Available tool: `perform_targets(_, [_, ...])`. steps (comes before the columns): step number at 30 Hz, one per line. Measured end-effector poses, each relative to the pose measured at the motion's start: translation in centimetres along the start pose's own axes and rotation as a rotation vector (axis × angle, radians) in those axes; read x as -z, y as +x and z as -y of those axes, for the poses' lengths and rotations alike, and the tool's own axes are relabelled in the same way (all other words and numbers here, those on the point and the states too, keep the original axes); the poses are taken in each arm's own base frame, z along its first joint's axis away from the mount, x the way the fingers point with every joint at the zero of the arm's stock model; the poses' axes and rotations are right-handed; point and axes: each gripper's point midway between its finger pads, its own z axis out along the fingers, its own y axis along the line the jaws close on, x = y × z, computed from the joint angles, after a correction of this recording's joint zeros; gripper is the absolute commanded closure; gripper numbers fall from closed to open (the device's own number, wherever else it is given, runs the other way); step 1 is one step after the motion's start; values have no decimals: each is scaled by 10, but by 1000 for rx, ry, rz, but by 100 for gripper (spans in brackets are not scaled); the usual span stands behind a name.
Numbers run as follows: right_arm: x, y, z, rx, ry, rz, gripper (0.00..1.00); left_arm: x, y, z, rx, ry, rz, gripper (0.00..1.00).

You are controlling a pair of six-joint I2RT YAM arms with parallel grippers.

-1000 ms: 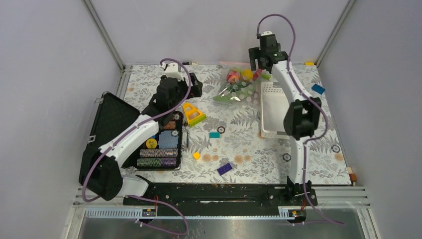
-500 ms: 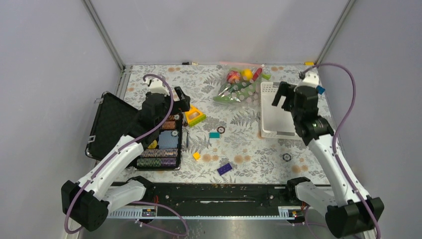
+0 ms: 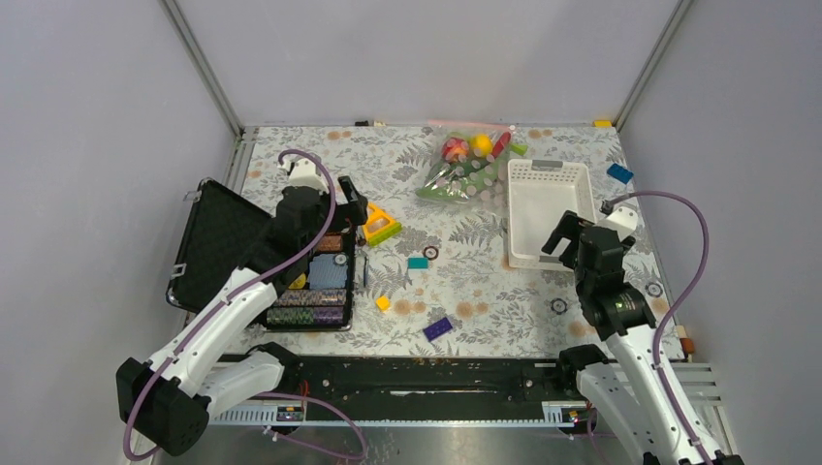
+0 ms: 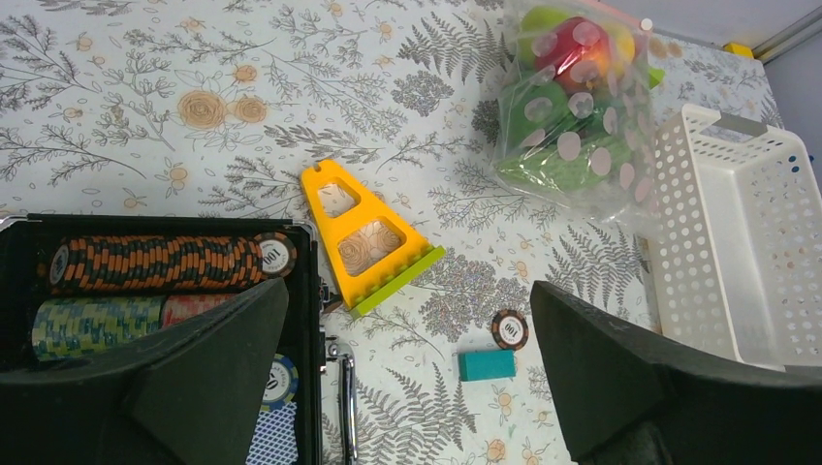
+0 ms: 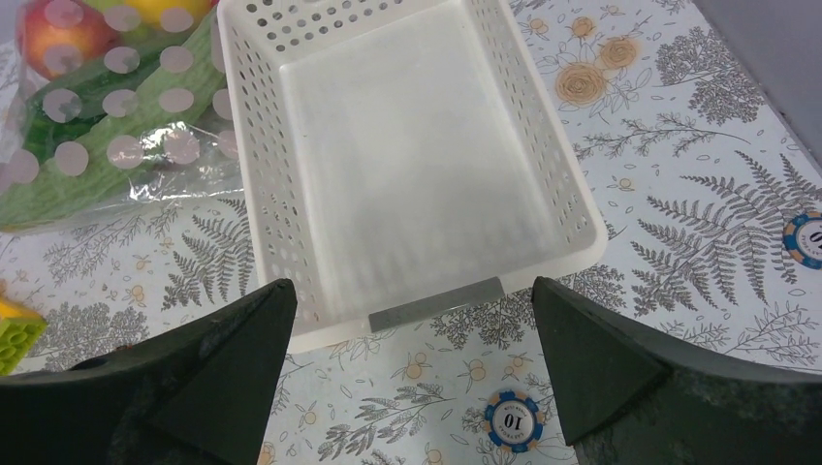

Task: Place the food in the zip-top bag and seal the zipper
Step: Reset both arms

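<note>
The clear zip-top bag (image 3: pixel 463 167) lies at the back of the table, just left of the white basket, with the food inside it. A red ball-like fruit (image 3: pixel 453 149), a yellow round fruit (image 3: pixel 480 144) and a green cucumber (image 3: pixel 454 186) show through the plastic. Its pinkish zipper (image 3: pixel 465 123) runs along the far edge; I cannot tell whether it is sealed. My left gripper (image 3: pixel 361 205) hangs open over the case's right edge, well left of the bag (image 4: pixel 572 107). Also open and holding nothing, my right gripper (image 3: pixel 565 235) hovers over the basket's near end (image 5: pixel 414 288).
A white slotted basket (image 3: pixel 543 208) stands right of the bag. An open black case (image 3: pixel 310 281) of poker chips sits at the left. A yellow triangular toy (image 3: pixel 376 223), a teal brick (image 3: pixel 418 263), a blue brick (image 3: pixel 438 328) and loose chips (image 5: pixel 514 418) lie on the cloth.
My right arm has pulled back from the bag at the far edge to the basket's near end. The left gripper has drawn back a little towards the case. Both stayed open.
</note>
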Motion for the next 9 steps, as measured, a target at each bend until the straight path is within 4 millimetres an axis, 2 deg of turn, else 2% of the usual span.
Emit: perform_targets(9, [8, -3, 15, -39, 37, 70, 0, 1, 4, -2, -4, -7, -14, 1])
